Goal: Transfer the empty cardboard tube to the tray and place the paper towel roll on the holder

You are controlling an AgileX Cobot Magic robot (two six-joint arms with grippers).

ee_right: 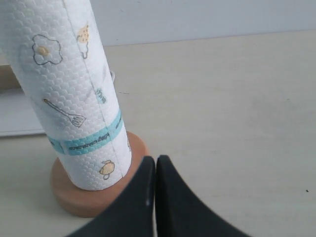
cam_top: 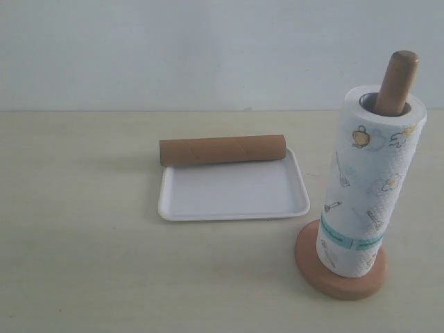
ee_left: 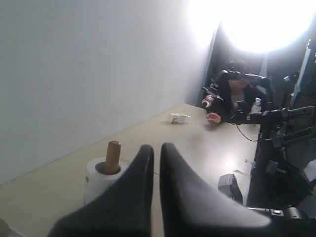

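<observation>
The empty cardboard tube lies on its side along the far rim of the white tray. The paper towel roll stands upright on the holder, whose wooden post sticks out of the roll's top. In the right wrist view the paper towel roll and the holder's round base sit close in front of my right gripper, which is shut and empty. My left gripper is shut and empty too, with the paper towel roll and post beyond it. Neither gripper shows in the exterior view.
The pale table runs up to a white wall. In the left wrist view a person sits at the table's far end beside a small packet, under a bright lamp, with arm hardware along one side.
</observation>
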